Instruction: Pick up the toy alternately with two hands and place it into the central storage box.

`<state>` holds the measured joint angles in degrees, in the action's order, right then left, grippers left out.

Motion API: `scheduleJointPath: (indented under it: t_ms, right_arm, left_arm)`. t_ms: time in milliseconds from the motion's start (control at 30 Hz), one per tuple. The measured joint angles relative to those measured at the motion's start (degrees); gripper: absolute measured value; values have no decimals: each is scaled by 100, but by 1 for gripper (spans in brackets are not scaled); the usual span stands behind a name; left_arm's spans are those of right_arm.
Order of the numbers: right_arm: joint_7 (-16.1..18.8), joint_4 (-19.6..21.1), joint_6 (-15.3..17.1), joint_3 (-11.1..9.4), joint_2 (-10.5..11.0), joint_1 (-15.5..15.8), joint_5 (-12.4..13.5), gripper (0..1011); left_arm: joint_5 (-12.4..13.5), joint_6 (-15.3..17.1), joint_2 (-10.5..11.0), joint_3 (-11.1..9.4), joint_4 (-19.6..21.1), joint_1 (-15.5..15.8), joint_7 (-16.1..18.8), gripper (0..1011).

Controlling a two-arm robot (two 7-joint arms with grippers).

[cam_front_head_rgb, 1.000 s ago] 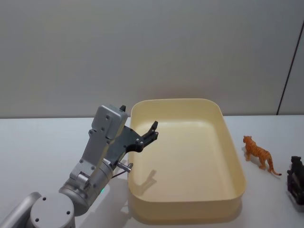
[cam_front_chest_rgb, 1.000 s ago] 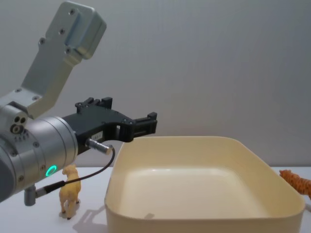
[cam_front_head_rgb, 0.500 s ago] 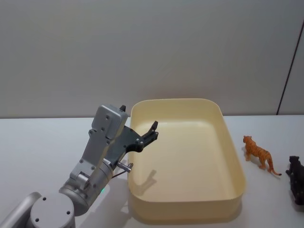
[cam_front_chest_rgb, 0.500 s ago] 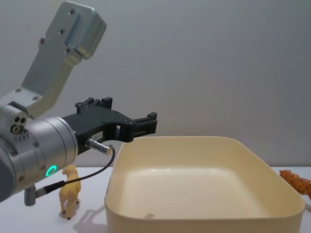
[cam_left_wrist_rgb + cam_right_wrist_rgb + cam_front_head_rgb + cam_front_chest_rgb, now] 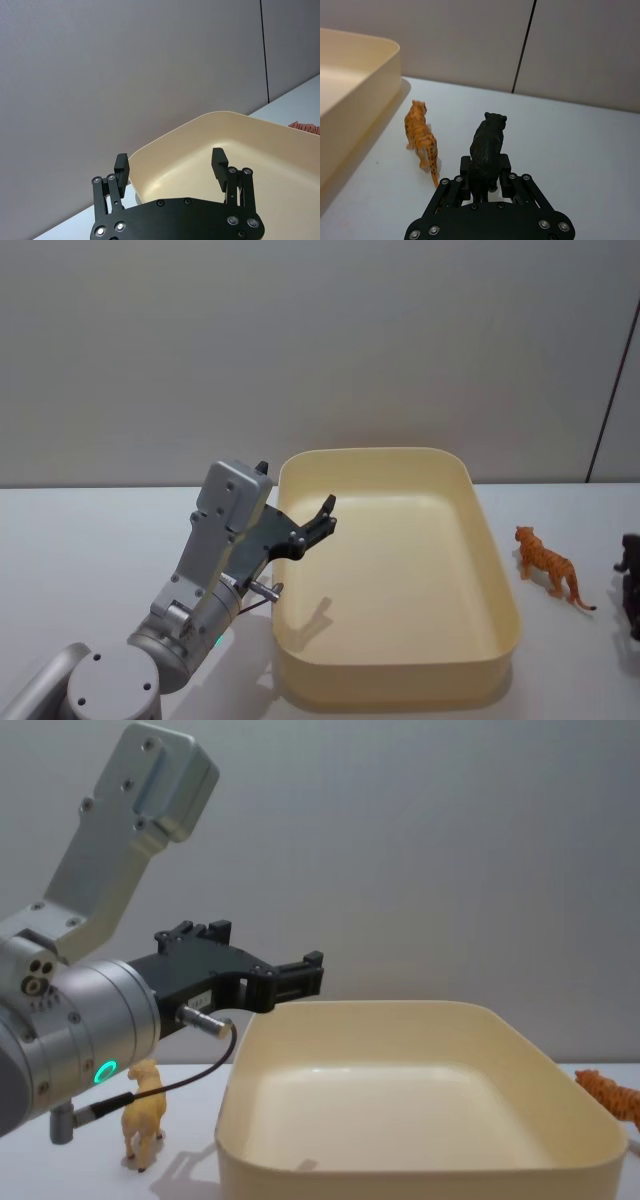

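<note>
A black panther toy (image 5: 487,145) sits between the fingers of my right gripper (image 5: 485,176), which is shut on it; the toy also shows at the head view's right edge (image 5: 631,565). An orange tiger toy (image 5: 421,140) (image 5: 547,565) stands on the table just left of it, between it and the central storage box (image 5: 390,688), a large cream-yellow tub. My left gripper (image 5: 322,512) (image 5: 170,162) hangs open and empty over the box's left rim (image 5: 235,1050). A small yellow camel toy (image 5: 143,1112) stands on the table left of the box, under my left arm.
White table top (image 5: 80,560) runs to the left of the box and, in a narrower strip, to the right of it (image 5: 580,150). A grey wall stands close behind the table. My left arm's cable (image 5: 185,1080) hangs near the box's left wall.
The right gripper with the black toy has moved up and toward the right edge of the head view. The left arm, box and tiger stay where they were.
</note>
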<state>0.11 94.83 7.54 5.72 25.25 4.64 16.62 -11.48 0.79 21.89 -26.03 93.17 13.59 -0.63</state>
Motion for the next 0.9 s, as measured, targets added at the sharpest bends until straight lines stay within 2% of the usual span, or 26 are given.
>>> scheduleJointPath:
  t_ms: [367, 667, 900]
  right_arm:
    - [173, 370, -307, -78, 41, -106, 25, 303]
    - [664, 558, -299, -57, 5, -330, 147, 303]
    - [1190, 552, -84, 67, -127, -640, 228, 303]
  left_arm:
    - [0, 0, 0, 0, 0, 0, 0, 1001]
    - [0, 0, 0, 0, 0, 0, 0, 1001]
    - [0, 0, 0, 0, 0, 0, 0, 1001]
